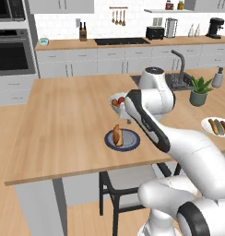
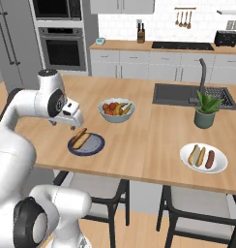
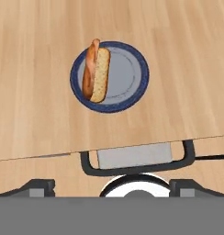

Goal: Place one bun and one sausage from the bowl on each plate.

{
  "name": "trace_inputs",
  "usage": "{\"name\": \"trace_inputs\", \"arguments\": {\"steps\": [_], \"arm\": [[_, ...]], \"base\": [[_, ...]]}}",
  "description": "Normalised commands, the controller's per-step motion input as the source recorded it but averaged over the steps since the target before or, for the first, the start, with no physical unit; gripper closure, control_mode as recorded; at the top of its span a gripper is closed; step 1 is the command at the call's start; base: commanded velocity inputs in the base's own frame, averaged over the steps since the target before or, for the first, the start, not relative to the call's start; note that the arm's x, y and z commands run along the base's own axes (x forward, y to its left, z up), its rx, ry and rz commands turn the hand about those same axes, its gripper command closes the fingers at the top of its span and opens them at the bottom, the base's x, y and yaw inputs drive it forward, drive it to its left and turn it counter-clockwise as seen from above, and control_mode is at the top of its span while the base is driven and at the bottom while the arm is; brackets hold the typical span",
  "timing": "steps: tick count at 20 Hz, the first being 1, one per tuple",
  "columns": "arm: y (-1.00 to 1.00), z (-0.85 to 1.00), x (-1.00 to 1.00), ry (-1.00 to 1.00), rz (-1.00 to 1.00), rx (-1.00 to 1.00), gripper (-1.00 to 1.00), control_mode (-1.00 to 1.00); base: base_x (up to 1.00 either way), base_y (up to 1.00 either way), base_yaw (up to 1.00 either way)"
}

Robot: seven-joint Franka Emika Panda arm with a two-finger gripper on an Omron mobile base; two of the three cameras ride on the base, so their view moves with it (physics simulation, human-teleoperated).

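End effector [image 2: 73,121] hovers above blue-rimmed plate [image 3: 132,78]; fruit bowl [image 2: 116,110] near.

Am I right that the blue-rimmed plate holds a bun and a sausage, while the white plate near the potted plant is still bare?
Not quite. The blue-rimmed plate does hold a bun and a sausage, but the right base view shows that the white plate near the potted plant is not bare: it carries food too.

Open desk on your left, clutter toward the right

Your tool [image 2: 74,122] hangs above the blue-rimmed plate [image 2: 94,145] with its bun [image 2: 81,140] and sausage [image 2: 77,136]. The fruit bowl [image 2: 116,110] stands just behind it, and the potted plant [image 2: 205,109], sink faucet [image 2: 201,77] and white plate [image 2: 203,158] crowd the right; the bare desk [image 1: 63,115] lies left.
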Motion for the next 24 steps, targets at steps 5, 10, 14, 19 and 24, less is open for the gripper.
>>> {"name": "trace_inputs", "arguments": {"steps": [5, 10, 14, 19, 24], "arm": [[0.0, 0.61, -0.99, -0.15, 0.0, 0.0, -1.0, -1.0], [0.0, 0.06, -0.2, -0.04, 0.0, 0.0, -1.0, 1.0], [0.0, 0.0, 0.0, 0.0, 0.0, 0.0, -1.0, 1.0], [0.0, 0.0, 0.0, 0.0, 0.0, 0.0, -1.0, 1.0], [0.0, 0.0, 0.0, 0.0, 0.0, 0.0, -1.0, 1.0]], "base": [[0.0, 0.0, 0.0], [-0.8, -0.53, -0.01], [-0.35, -1.0, -0.07], [0.0, -1.0, -0.02], [0.05, -1.0, 0.0]]}}
